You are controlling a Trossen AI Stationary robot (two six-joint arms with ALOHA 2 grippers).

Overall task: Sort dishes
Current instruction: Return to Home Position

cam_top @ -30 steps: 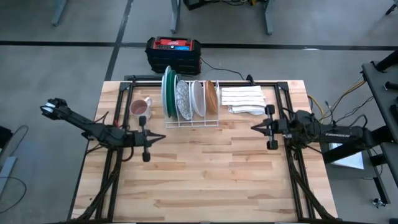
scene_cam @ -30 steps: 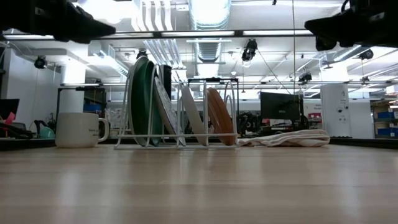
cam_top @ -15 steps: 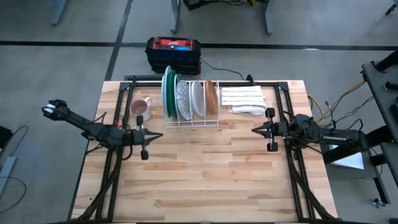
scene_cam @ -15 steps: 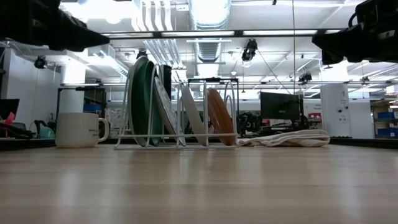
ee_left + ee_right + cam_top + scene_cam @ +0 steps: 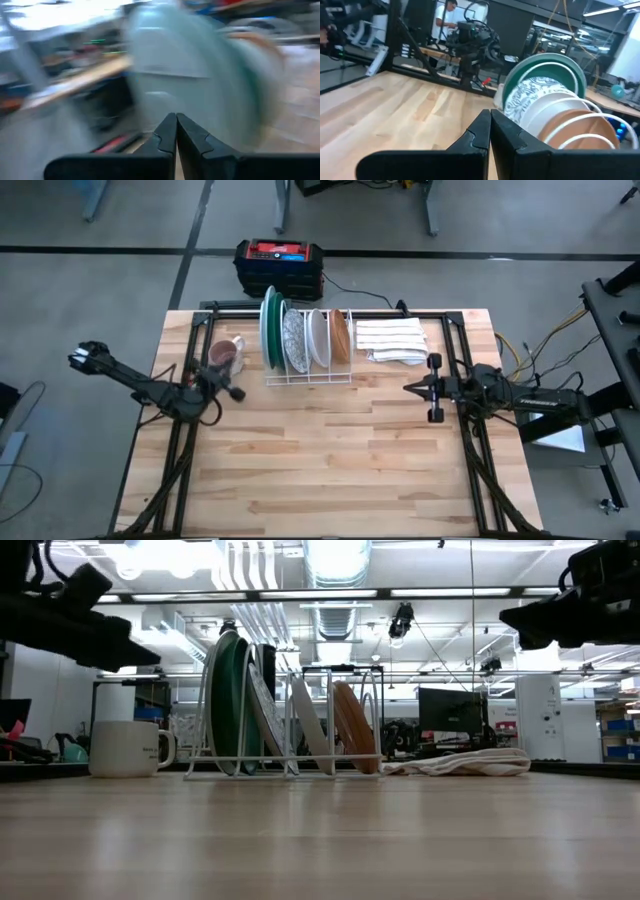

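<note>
Pinched together, empty: left gripper point(image 5: 176, 121) just left of white wire dish rack point(image 5: 308, 378) holding upright round plates point(image 5: 293, 338); right gripper point(image 5: 489, 119) farther off, to its right.

The worktop point(image 5: 330, 450) is pale jointed wood with a smooth, faintly sheened finish. The rack point(image 5: 308, 379) is thin white-coated wire, and the plates point(image 5: 318, 337) look glazed and glossy. The cloth point(image 5: 390, 338) is soft, matt fabric.

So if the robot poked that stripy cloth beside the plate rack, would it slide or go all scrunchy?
Probably scrunchy: the cloth lies folded and slumped flat on the table, so it looks soft, not stiff. Lifted by one edge, it would likely droop and unfold. It seems light, and unlikely to roll or break.
</note>
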